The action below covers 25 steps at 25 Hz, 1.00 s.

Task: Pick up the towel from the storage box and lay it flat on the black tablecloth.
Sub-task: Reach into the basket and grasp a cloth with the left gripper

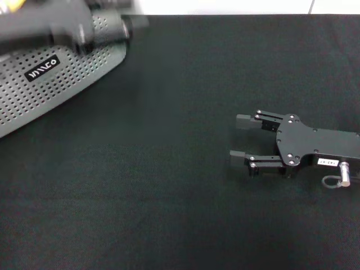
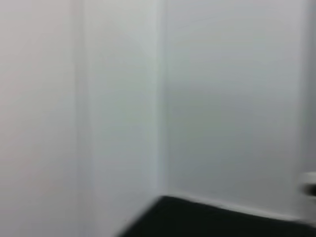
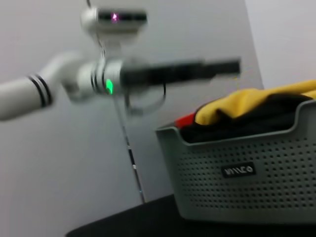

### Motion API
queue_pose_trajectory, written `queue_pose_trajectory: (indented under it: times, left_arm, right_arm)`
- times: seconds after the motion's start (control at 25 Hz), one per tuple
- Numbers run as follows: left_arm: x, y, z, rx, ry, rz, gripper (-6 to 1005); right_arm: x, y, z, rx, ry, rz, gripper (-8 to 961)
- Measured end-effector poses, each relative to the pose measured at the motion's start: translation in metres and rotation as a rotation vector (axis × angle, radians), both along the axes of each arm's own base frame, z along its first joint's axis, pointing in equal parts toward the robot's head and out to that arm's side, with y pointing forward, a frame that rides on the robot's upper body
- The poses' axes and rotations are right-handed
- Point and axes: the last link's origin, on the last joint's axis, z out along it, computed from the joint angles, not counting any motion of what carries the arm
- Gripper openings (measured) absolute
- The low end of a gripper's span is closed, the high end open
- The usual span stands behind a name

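The light grey perforated storage box (image 1: 50, 84) stands at the back left on the black tablecloth (image 1: 169, 185). In the right wrist view the box (image 3: 247, 173) holds the yellow-orange towel (image 3: 247, 101), heaped on a dark cloth (image 3: 256, 118) and rising above the rim. My left gripper (image 1: 132, 23) is blurred and hovers above the box. It also shows in the right wrist view (image 3: 229, 66), level and a little above the towel, not touching it. My right gripper (image 1: 241, 139) hovers open and empty above the tablecloth at the right.
A red item (image 3: 186, 119) peeks out beside the towel in the box. A white wall (image 2: 222, 98) stands behind the table's far edge. The left wrist view shows only the wall and a corner of the tablecloth (image 2: 207, 219).
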Motion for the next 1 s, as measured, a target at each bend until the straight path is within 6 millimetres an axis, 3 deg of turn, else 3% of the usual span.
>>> queue_pose_trajectory:
  times: [0.2,0.44,0.56,0.68,1.0]
  left_arm:
    - [0.031,0.021,0.058,0.304,0.184,0.182,551]
    - [0.033,0.031,0.100,0.556,0.410,0.449,549]
    - [0.026,0.037,0.106,0.604,0.527,0.584,548]
    - [0.015,0.040,0.097,0.568,0.643,0.678,547]
    - [-0.011,0.044,0.083,0.418,0.665,0.795,536]
  right_arm:
    - [0.011,-0.004,0.002,0.040,0.009,-0.043,839]
    - [0.022,-0.007,0.009,0.106,0.038,-0.092,839]
    - [0.025,-0.006,0.011,0.120,0.035,-0.104,839]
    - [0.025,-0.004,0.010,0.125,0.025,-0.109,839]
    - [0.021,0.001,0.007,0.127,0.011,-0.100,838]
